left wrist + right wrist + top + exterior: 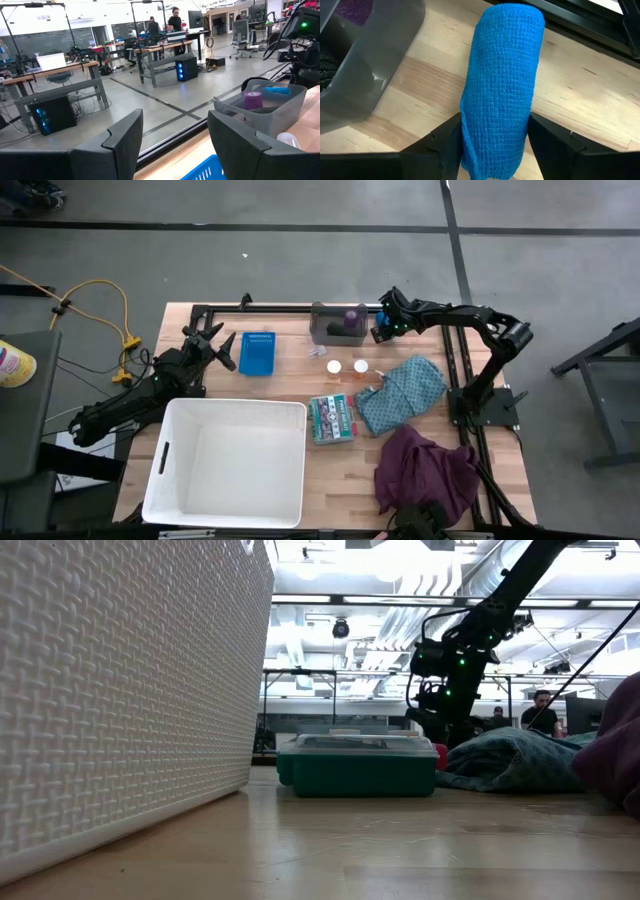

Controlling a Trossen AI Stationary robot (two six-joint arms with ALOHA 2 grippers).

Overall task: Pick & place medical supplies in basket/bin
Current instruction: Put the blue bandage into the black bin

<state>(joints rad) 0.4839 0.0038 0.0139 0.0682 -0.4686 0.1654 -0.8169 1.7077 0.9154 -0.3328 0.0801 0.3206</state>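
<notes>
A blue roll (502, 87) fills the right wrist view, seated between the two dark fingers (445, 140) of the right gripper (378, 332) and pressed by them on both sides, with bare table (290, 385) wood beneath it. In the high view this gripper is found at the far edge of the table, just beside the right end of a small grey bin (338, 326), in which a purple roll (351, 315) is seen. Nearer the middle, two orange bottles with white caps (346, 367) are stood side by side, with a teal patterned cloth (404, 393) spread to their right and a maroon cloth (425, 470) heaped near the front right corner. A green box (331, 419) is set between the teal cloth and a large white basket (226, 462), whose woven wall takes up the left of the low view. The left gripper (216, 344) is held apart from everything at the far left of the table, its fingers spread and empty, next to a blue flat tray (257, 352). People are seen at benches in the room beyond.
</notes>
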